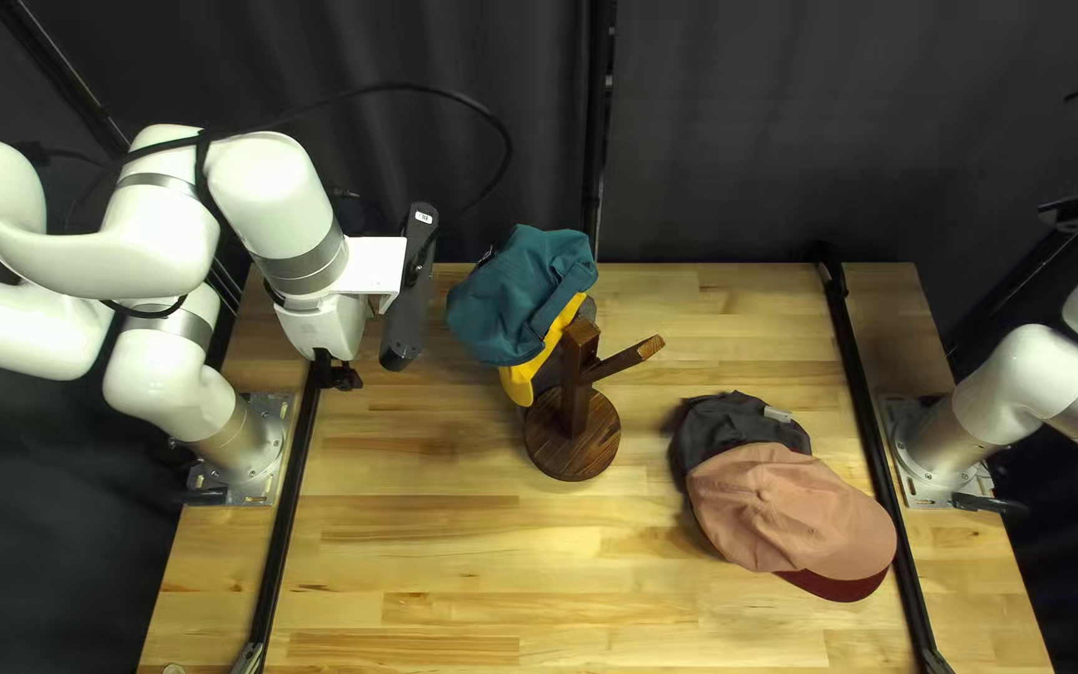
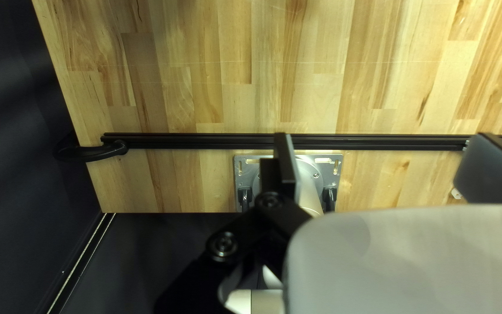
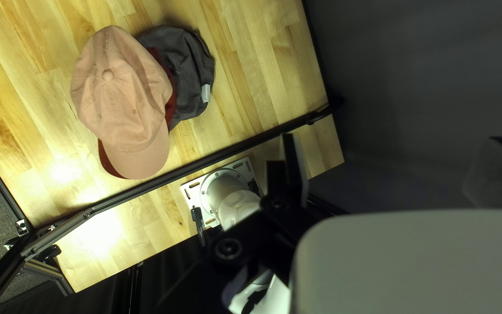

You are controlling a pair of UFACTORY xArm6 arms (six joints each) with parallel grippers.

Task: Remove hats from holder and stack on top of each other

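Three hats are hanging on the dark wooden peg holder with a round base (image 1: pixel 573 440), which is standing mid-table. A teal cloth cap (image 1: pixel 520 295) is draping over its top, and a yellow cloth cap (image 1: pixel 522 382) and a grey one are peeking out beneath it. At about four o'clock from the holder, a salmon-pink cloth cap (image 1: pixel 787 510) is lying on a dark red cap (image 1: pixel 834 587) and overlapping a grey cloth cap (image 1: pixel 735 426) on the light wooden table (image 1: pixel 427 562).

The job is looking roughly half done, with the teal cap likely next. The left gripper (image 1: pixel 400 356) is hanging at nine o'clock from that cap, apart from it, with its fingers spread wide and holding nothing. It is going to need to swing across, pinch the crown or brim, and lift the cap clear of the peg. The right gripper (image 3: pixel 392 139) is also gaping empty, off to the right of the stack.

The teal cap is hiding how the yellow one is sitting on the holder. Only the red cap's brim and part of its crown are showing, and the left wrist view is taking in no hats at all.
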